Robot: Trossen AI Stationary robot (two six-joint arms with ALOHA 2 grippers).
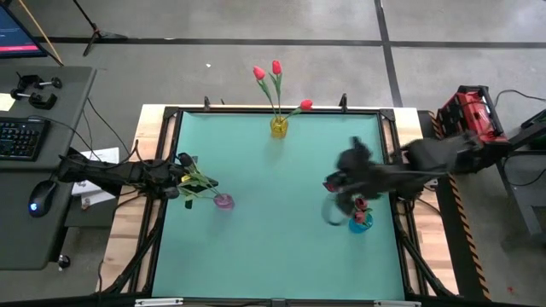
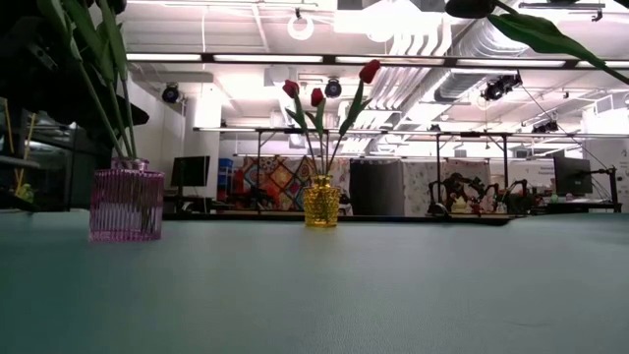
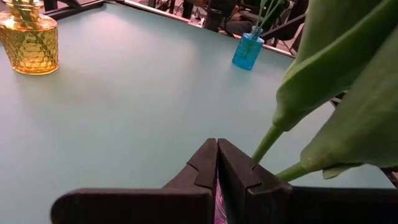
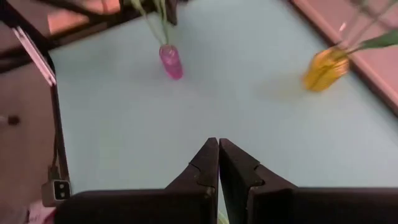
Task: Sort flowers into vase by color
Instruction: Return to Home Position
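Observation:
A pink vase (image 1: 223, 202) stands at the table's left and holds green stems and leaves (image 3: 336, 81); no bud heads show there. My left gripper (image 3: 217, 163) is shut just above and left of it (image 1: 186, 182), among the leaves. A yellow vase (image 1: 279, 127) at the far edge holds three bright red tulips (image 2: 316, 96). At the right, a blue vase (image 1: 361, 223) holds dark red tulips (image 1: 360, 205). My right gripper (image 4: 218, 160) is shut with nothing in it, and hovers just left of the blue vase (image 1: 337, 200). My left gripper has green stems (image 3: 264, 148) running up past the outer side of one finger (image 3: 245, 177). The finger hides where they meet, so I cannot tell whether it touches them. Nothing shows between the shut fingers.
The middle and near part of the teal table top (image 1: 281, 247) lies bare between the three vases. A black frame (image 1: 171, 119) rims the table. A desk with keyboard and mouse (image 1: 21, 136) stands off the left side, and red equipment (image 1: 473, 111) off the right.

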